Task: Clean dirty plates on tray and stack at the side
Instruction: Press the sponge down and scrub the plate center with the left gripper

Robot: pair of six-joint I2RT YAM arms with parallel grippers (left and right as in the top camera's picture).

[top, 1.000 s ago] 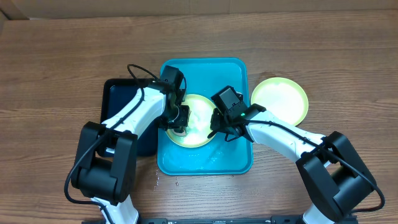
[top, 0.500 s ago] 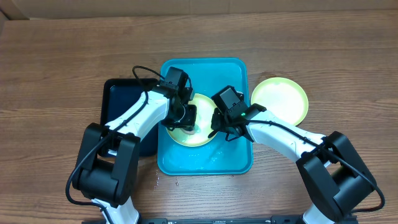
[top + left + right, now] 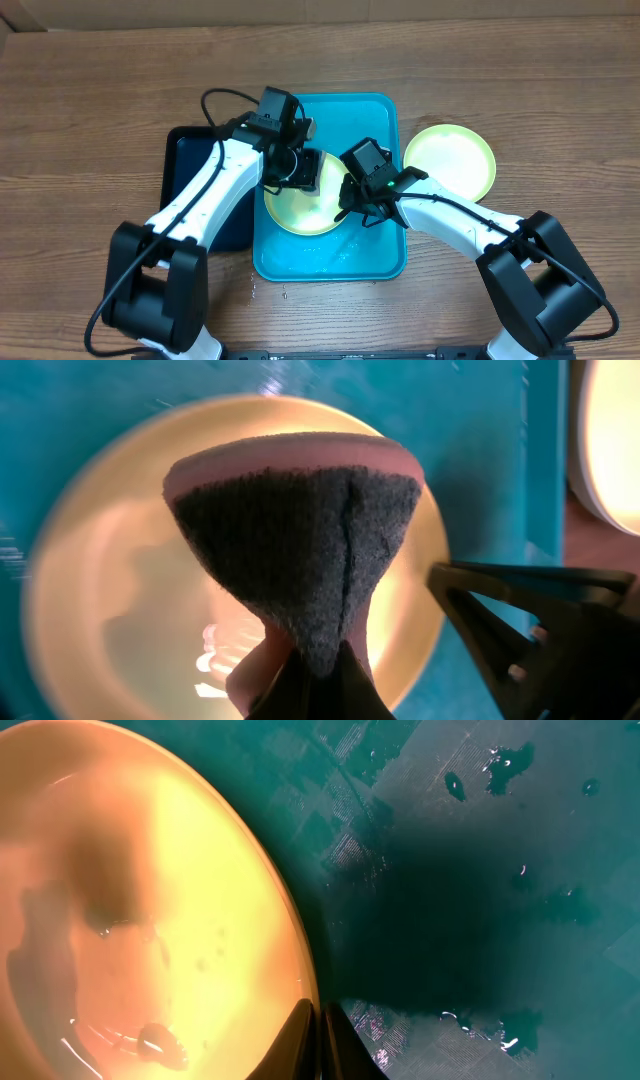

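A light green plate (image 3: 300,208) lies wet on the turquoise tray (image 3: 330,262). My left gripper (image 3: 300,172) is shut on a pink sponge with a dark scouring face (image 3: 300,550), held a little way above the plate's middle. My right gripper (image 3: 352,205) is shut on the plate's right rim (image 3: 300,990), one finger inside and one outside. A second light green plate (image 3: 450,160) lies on the table to the right of the tray. The blue plate is out of view.
A black tray (image 3: 190,160) lies left of the turquoise tray, partly under my left arm. Water drops lie on the turquoise tray's floor (image 3: 500,780) and on the table by its front left corner (image 3: 268,290).
My left gripper with the sponge has moved from the plate's left part up and slightly right and back, to above its middle. My right gripper and the plate have stayed put.
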